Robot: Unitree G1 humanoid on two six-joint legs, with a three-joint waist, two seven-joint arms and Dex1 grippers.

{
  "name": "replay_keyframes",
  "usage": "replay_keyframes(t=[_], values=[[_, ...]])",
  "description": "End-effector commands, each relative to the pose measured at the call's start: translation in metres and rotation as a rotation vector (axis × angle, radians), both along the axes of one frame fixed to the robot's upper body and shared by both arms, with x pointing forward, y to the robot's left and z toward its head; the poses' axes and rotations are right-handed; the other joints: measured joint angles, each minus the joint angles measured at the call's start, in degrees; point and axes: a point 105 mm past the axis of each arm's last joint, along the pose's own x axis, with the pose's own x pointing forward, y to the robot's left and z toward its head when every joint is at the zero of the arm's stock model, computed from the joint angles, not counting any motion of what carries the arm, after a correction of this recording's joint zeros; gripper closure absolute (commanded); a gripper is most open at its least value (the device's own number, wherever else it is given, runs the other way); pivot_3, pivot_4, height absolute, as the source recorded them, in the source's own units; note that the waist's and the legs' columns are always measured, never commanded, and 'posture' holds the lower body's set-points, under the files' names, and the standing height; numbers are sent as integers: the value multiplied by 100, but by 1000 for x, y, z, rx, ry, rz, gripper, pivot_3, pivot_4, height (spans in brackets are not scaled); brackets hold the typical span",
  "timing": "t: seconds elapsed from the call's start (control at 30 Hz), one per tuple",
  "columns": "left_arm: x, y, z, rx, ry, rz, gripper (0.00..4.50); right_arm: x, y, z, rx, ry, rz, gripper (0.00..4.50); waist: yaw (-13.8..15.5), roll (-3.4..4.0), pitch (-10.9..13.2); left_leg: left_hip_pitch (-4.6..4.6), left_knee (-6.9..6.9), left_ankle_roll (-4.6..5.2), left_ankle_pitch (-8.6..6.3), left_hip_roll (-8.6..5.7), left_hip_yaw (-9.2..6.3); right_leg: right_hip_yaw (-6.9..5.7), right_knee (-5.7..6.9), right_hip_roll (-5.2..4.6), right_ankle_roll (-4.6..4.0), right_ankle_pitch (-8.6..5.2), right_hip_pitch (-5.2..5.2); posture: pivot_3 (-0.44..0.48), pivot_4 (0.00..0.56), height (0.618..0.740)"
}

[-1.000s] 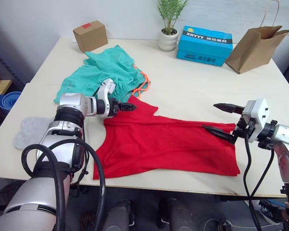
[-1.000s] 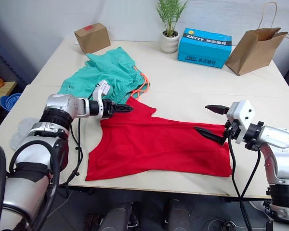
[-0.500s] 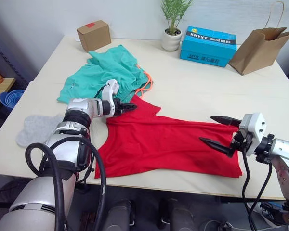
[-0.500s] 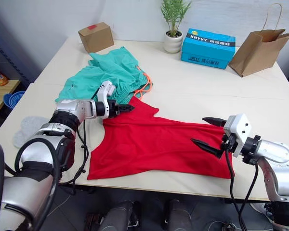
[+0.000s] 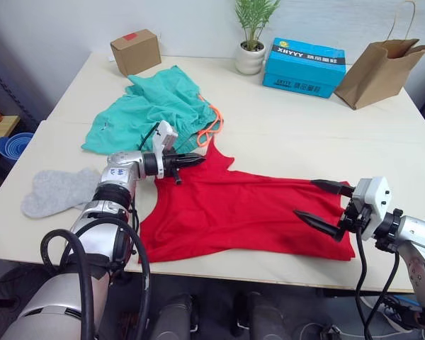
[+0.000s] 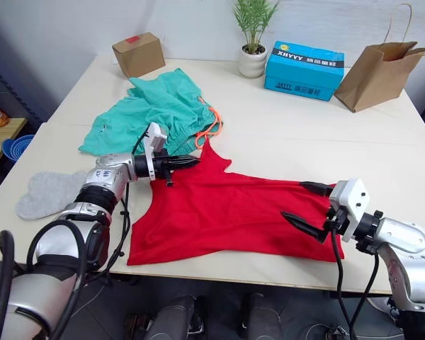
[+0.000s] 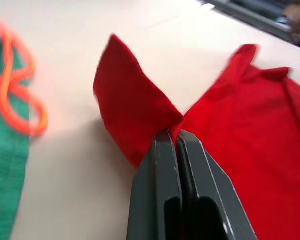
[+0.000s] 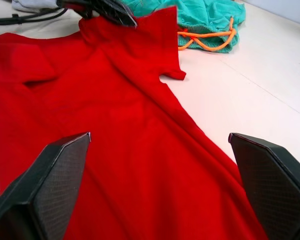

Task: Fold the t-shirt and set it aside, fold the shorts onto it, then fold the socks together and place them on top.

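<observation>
While our left gripper [image 7: 177, 142] is clamped tight on a sleeve corner of the t-shirt [image 5: 248, 212], which lies spread near the front edge of the table [image 5: 304, 134], our right gripper [image 5: 324, 205] hovers wide apart over the hem end, gripping nothing. We figure the trick here is getting that right one down onto the hem so both ends lift evenly, otherwise the fold will come out crooked. We've also got the shorts [image 5: 152, 110] bunched just behind the sleeve and the socks [image 5: 57, 191] off to the left, so we'd best not drag the drawstring [image 5: 209, 127] along.
</observation>
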Motion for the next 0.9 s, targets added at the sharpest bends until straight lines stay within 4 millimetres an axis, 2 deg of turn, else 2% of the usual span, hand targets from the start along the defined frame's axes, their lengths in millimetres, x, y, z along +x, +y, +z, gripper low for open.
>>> replay_keyframes(t=[0.03, 0.2, 0.4, 0.57, 0.7, 0.9], values=[[-15, 2, 6, 32, -152, -108, 4483, -4, -3, 10, 3, -44, -4, 0, 1, 0, 0, -1, 0, 0, 0, 0, 0, -1, -1, 0, 0, 0, 0, 0, 150, 740], [-31, 10, -10, 150, -245, -200, 4483, -5, -5, 7, 0, -36, -8, 0, -5, 0, 0, -1, 7, 5, -2, 1, 0, -2, 3, 0, 0, 0, 1, 0, 150, 740], [-39, 23, -4, 142, -315, -219, 4483, -8, -9, 3, 2, -21, -22, 0, 0, 0, 0, -1, 8, 12, -7, 1, -1, -1, 3, -2, 0, 0, 1, 0, 150, 740], [-57, 30, 0, 156, -370, -317, 4483, -9, -13, -3, 7, -6, -37, 0, -1, 0, 0, -1, 9, 13, -8, 2, -2, -1, 2, -2, 0, 0, 2, 0, 150, 740], [-70, 35, -11, 240, -408, -377, 4483, -10, -15, -8, 9, 7, -45, 0, -10, 1, 0, 0, 9, 13, -8, 2, -2, 0, 3, -2, 0, 0, 4, 0, 150, 740], [-78, 46, -32, 393, -452, -434, 4483, -11, -17, -12, 7, 20, -50, 0, -5, 1, -1, 1, 9, 14, -11, 2, -2, 0, 2, -3, 0, 0, 4, 0, 150, 740]])
